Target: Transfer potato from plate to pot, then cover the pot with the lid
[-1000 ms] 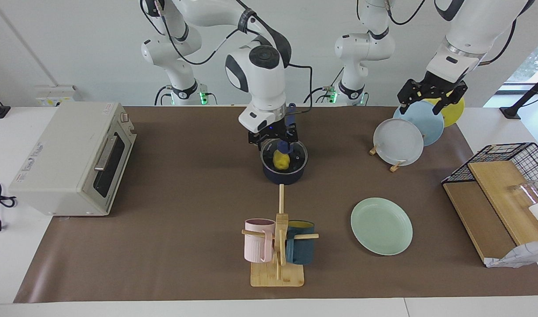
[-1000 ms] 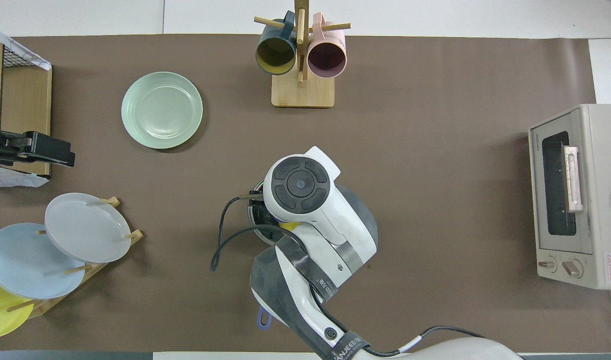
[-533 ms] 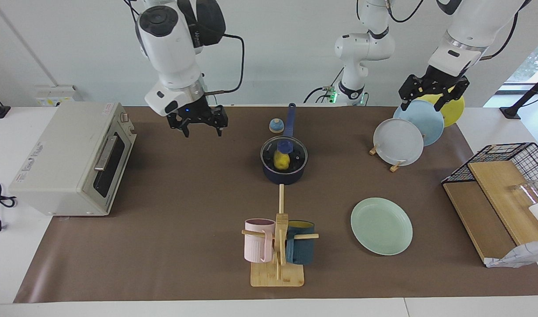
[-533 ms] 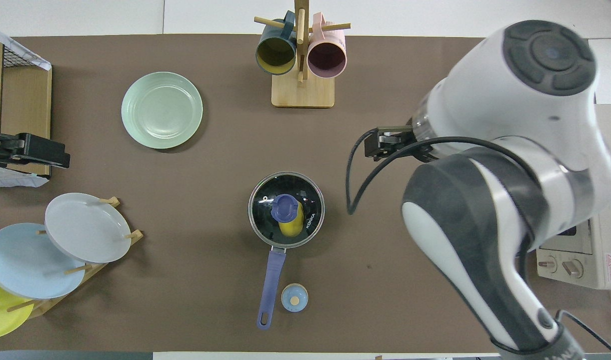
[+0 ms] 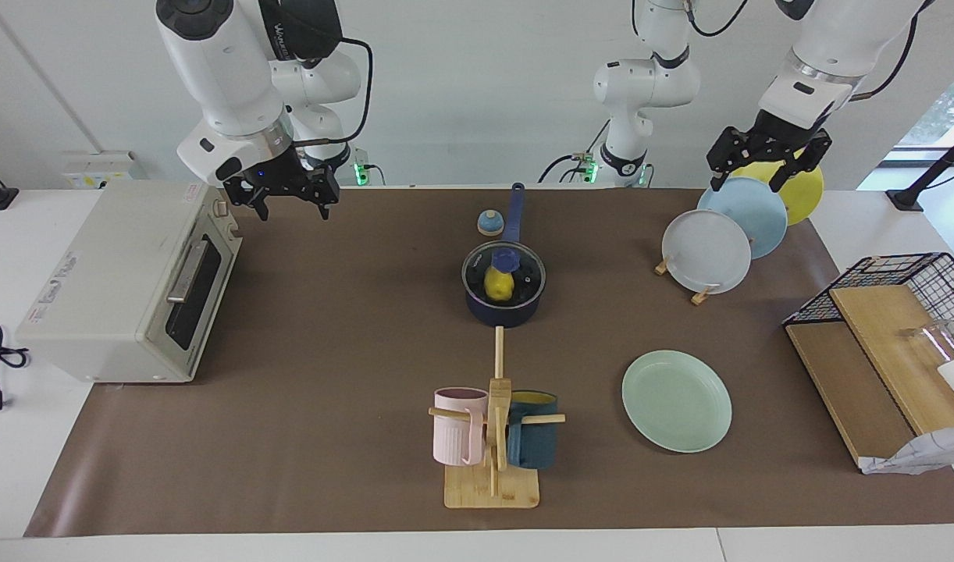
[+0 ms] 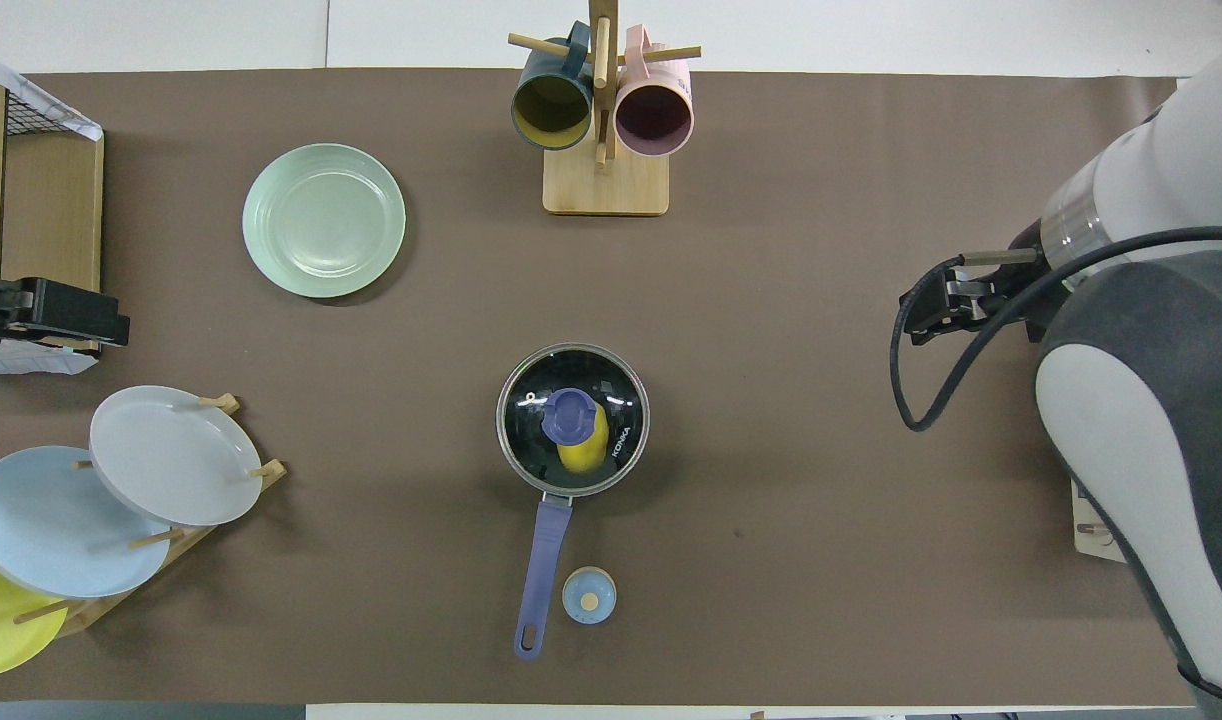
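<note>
The dark blue pot [image 5: 504,309] [image 6: 511,455] stands mid-table, its long handle [image 6: 540,575] pointing toward the robots. The glass lid [image 5: 528,275] [image 6: 616,400] with its blue knob [image 5: 506,257] [image 6: 569,415] sits on the pot. Through the glass I see the yellow potato [image 5: 498,286] [image 6: 584,453] inside. The mint-green plate [image 5: 676,400] [image 6: 323,220] lies bare, farther from the robots toward the left arm's end. My right gripper [image 5: 290,204] hangs open and holds nothing, high over the mat beside the toaster oven. My left gripper [image 5: 746,183] is open, raised over the plate rack.
A toaster oven [image 5: 126,281] stands at the right arm's end. A mug tree [image 5: 493,437] with a pink and a teal mug stands farther out than the pot. A small blue-topped bell [image 5: 489,223] sits by the pot handle. A plate rack [image 5: 707,250] and a wire basket [image 5: 906,285] are at the left arm's end.
My right gripper has left the lid's knob, risen and swung away to the toaster oven's end. The lid stays on the pot. The left gripper has lifted slightly.
</note>
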Available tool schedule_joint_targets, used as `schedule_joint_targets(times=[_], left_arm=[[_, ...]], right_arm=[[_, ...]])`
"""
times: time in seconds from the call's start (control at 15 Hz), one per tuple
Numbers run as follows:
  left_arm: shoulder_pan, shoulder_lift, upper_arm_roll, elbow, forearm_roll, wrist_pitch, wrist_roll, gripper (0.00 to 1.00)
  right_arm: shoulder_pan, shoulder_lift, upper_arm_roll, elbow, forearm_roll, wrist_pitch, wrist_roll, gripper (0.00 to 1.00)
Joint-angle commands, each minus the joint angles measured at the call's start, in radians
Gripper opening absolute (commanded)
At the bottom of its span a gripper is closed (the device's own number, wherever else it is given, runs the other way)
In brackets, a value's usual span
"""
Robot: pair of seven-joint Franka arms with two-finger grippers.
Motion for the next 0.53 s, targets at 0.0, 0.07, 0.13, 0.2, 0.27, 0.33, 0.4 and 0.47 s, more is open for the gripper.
schedule_joint_targets(times=[0.0,0.07,0.13,0.2,0.27,0.33,0.4,0.47], left_arm=[[0.011,-0.017,-0.006,-0.031,0.016,-0.015,0.012,1.0],[0.011,-0.012,-0.006,-0.032,0.016,-0.014,0.011,1.0],[0.011,-0.012,-0.006,-0.038,0.014,-0.012,0.012,1.0],[0.011,-0.012,-0.006,-0.04,0.013,-0.014,0.012,1.0],[0.008,-0.012,-0.006,-0.04,0.011,-0.015,0.012,1.0],[0.007,-0.012,-0.006,-0.04,0.011,-0.014,0.012,1.0],[0.007,-0.012,-0.006,-0.041,0.011,-0.012,0.014,1.0],[0.008,-0.012,-0.008,-0.041,0.01,-0.014,0.014,1.0]], right_arm=[[-0.025,-0.054,-0.002,-0.052,-0.008,-0.003,-0.022,1.0],[-0.046,-0.075,-0.004,-0.081,-0.008,0.003,-0.028,1.0],[-0.053,-0.089,-0.002,-0.104,-0.008,0.02,-0.029,1.0],[-0.057,-0.089,-0.004,-0.109,-0.008,0.031,-0.025,1.0],[-0.082,-0.082,-0.004,-0.106,-0.008,0.033,-0.03,1.0],[-0.097,-0.082,-0.004,-0.107,-0.007,0.033,-0.042,1.0],[-0.1,-0.082,-0.004,-0.109,-0.007,0.028,-0.068,1.0],[-0.106,-0.082,-0.004,-0.109,-0.007,0.026,-0.07,1.0]])
